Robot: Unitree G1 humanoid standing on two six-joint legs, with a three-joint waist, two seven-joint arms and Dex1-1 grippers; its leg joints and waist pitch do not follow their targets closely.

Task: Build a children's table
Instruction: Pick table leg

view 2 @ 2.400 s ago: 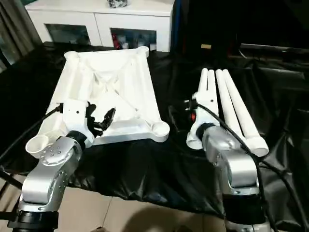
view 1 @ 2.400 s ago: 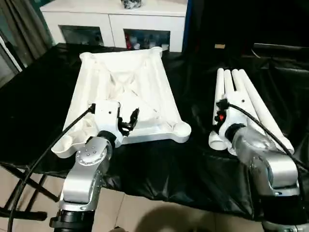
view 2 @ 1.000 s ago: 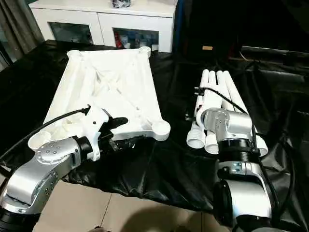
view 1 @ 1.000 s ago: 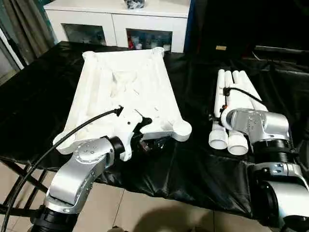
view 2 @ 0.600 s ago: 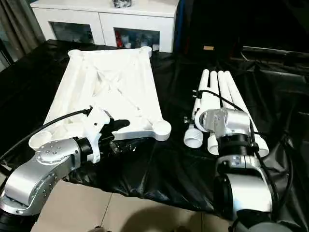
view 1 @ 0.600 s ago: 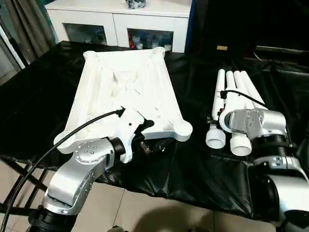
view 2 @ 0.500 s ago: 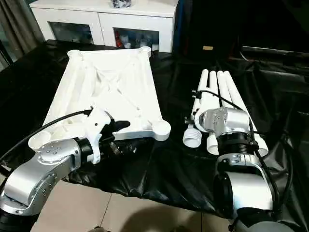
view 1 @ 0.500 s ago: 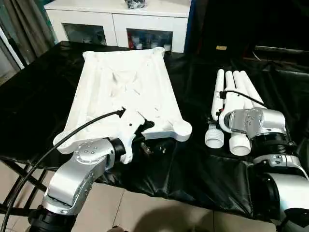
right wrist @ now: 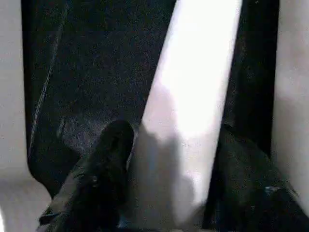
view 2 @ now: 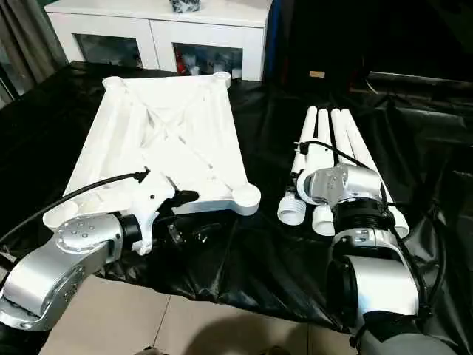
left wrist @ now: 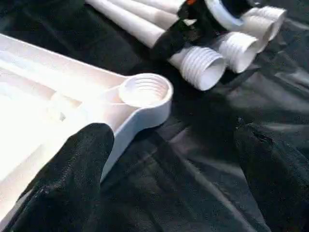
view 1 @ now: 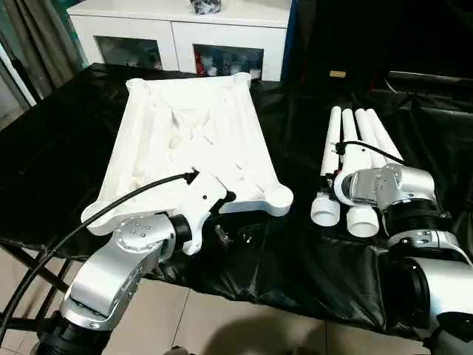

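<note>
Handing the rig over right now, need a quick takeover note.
Left gripper: open, holding nothing, at the near edge of the table top by a corner socket.
Right gripper: shut around the leftmost leg, which lies beside the other three legs on the black-draped table.
Done: top lies underside up, no leg fitted.
Left: fit all four legs.

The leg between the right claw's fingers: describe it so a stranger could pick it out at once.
On the black-draped table, right of the upturned white table top, four white tubular legs lie side by side. The wanted leg is the leftmost, nearest the table top. Its ribbed, flared end juts toward the robot, and the right claw straddles its tube.
</note>
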